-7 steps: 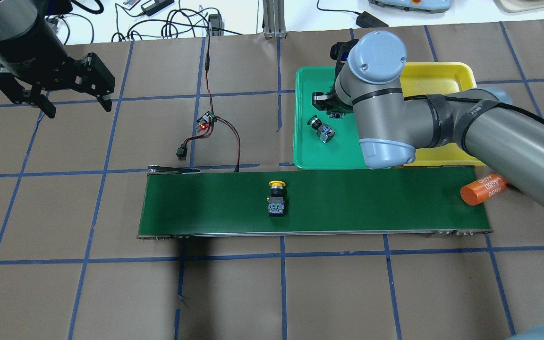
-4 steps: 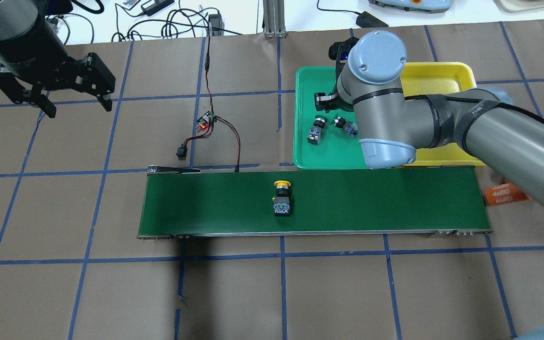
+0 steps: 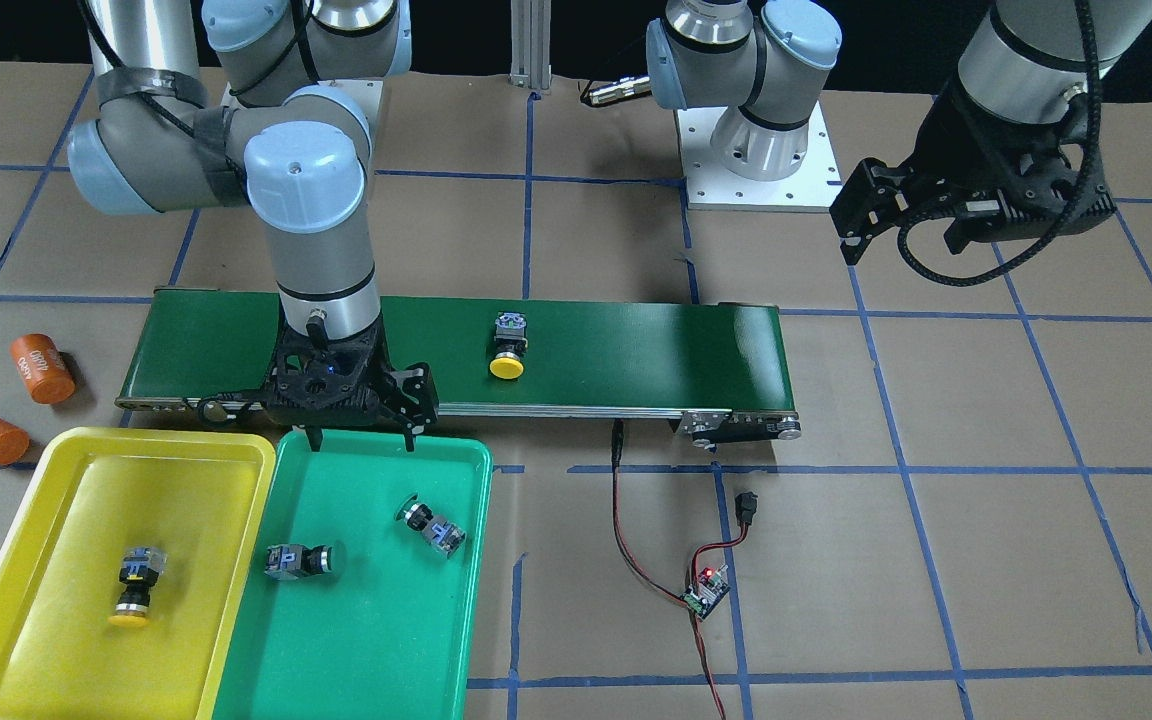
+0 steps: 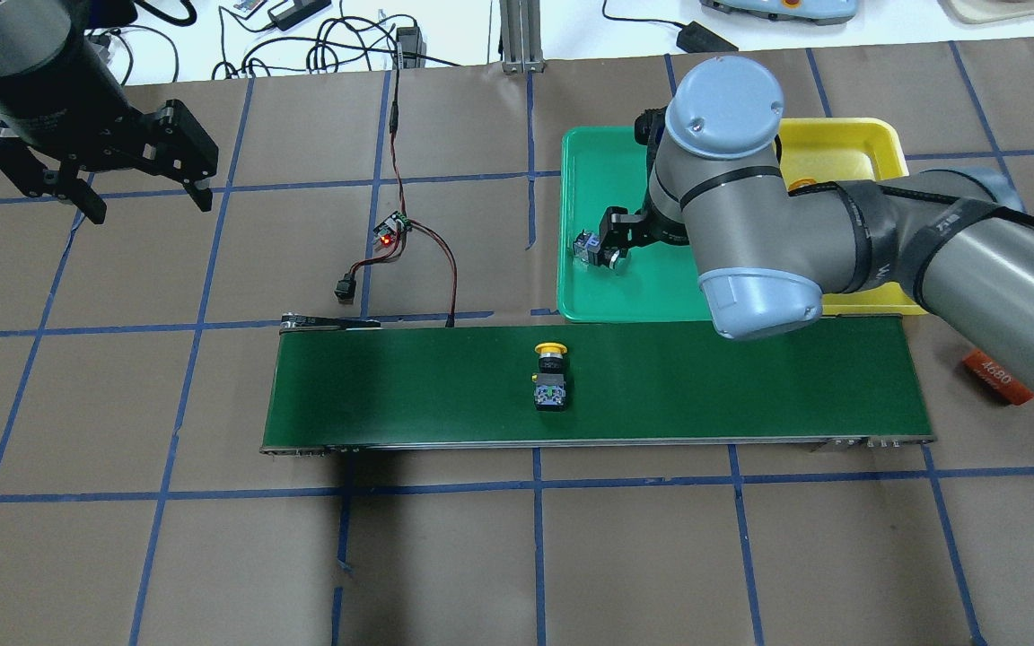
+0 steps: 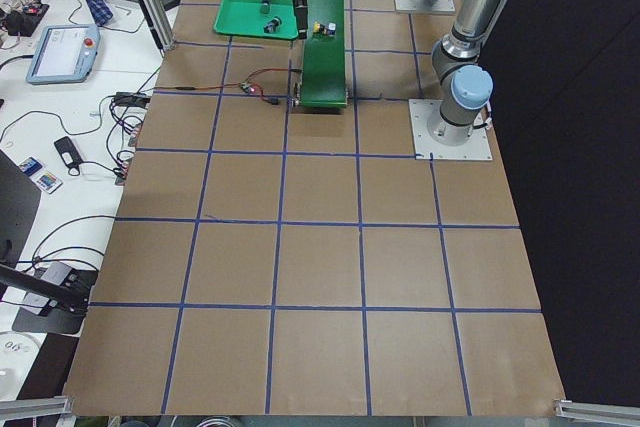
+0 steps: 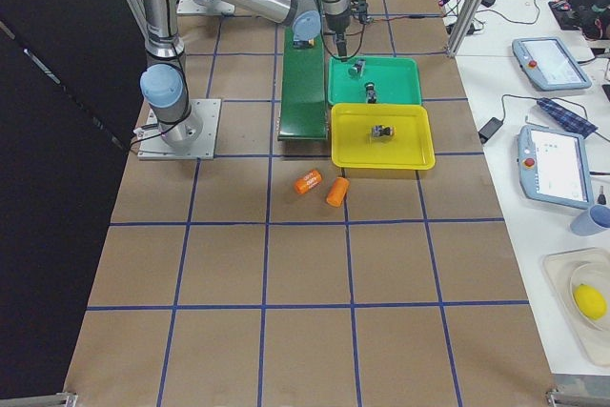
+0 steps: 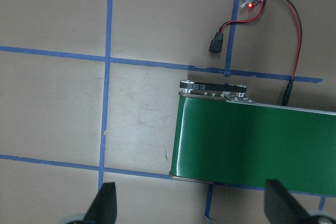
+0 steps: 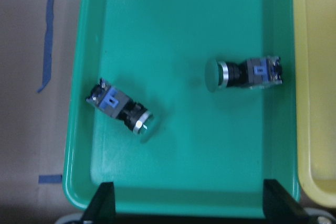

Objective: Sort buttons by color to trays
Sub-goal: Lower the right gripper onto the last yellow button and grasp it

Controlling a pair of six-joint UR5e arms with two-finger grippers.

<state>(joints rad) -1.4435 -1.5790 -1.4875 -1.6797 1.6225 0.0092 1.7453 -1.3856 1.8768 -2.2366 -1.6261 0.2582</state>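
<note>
Brown paper gridded with blue tape covers the table (image 3: 936, 620), and I take the dark-green conveyor belt (image 3: 636, 350) as my marker. A yellow button (image 3: 508, 347) lies on its side about midway along the belt, cap turned away from the robot's base. Just beside the belt on that far side, toward the robot's right end, the green tray (image 3: 376, 650) and the yellow tray (image 3: 26, 600) sit side by side, the yellow one further out. In the green tray I see one green button (image 3: 304, 561) and a second green button (image 3: 433, 528), both tipped over and apart from each other. The yellow tray holds another yellow button (image 3: 134, 585).

The right gripper (image 3: 361, 440) hovers over the green tray's rim nearest the belt, fingers spread wide with nothing between them. The left gripper (image 4: 149, 208) hangs above bare paper beyond the belt's opposite end, equally wide and empty.

Two orange cylinders (image 3: 41, 368) lie on the paper past the belt's right end.
</note>
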